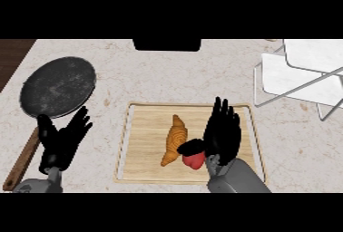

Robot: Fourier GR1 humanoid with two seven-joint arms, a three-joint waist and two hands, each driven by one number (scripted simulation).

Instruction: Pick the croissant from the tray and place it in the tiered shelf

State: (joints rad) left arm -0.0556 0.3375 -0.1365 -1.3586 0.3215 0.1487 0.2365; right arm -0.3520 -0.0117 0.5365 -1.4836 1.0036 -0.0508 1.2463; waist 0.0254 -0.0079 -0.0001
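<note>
The worktop (167, 72) is pale beige with fine grey-brown speckling, and a strip of dark brown wood grain shows at its far left edge. The tray (144, 149) is light tan wood with faint lengthwise grain and a paler rim. The croissant (175, 140) is golden orange-brown with darker ridges. A red item (194, 161) lies beside it. The pan (57, 86) is dark charcoal flecked with grey, its handle brown. The tiered shelf (301, 72) is white with grey bars. Both hands are black on grey forearms.

Golden-brown croissant (175, 140) lengthwise on wooden tray (150, 136); white tiered shelf (301, 72) well apart, upper right.
</note>
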